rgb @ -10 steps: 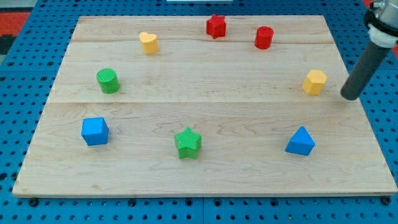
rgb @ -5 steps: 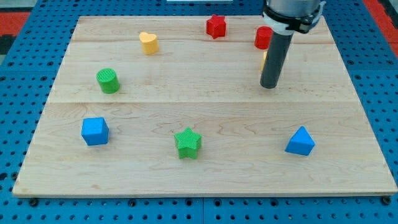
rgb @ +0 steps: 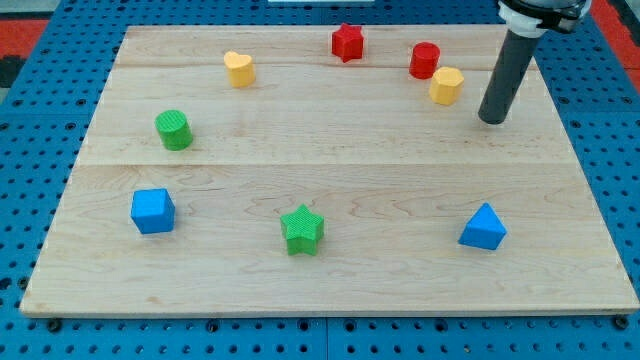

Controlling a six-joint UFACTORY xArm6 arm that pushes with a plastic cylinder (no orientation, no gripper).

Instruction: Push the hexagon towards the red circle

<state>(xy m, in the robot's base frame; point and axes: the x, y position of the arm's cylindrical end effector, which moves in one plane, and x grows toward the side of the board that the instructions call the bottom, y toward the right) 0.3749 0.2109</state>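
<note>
The yellow hexagon (rgb: 447, 85) lies near the view's top right, just below and right of the red circle (rgb: 424, 60), close to it or touching. My tip (rgb: 490, 119) rests on the board to the right of and slightly below the hexagon, a small gap away. The dark rod rises from the tip toward the view's top right.
A red star (rgb: 347, 42) and a yellow heart (rgb: 239, 68) sit along the top. A green circle (rgb: 174, 130) and a blue cube (rgb: 153, 211) are at the left. A green star (rgb: 302, 229) and a blue triangle (rgb: 484, 227) lie toward the bottom of the wooden board (rgb: 330, 290).
The yellow hexagon has moved up and left, from the right side to beside the red circle. My tip swept left across the board, then came back to the hexagon's right.
</note>
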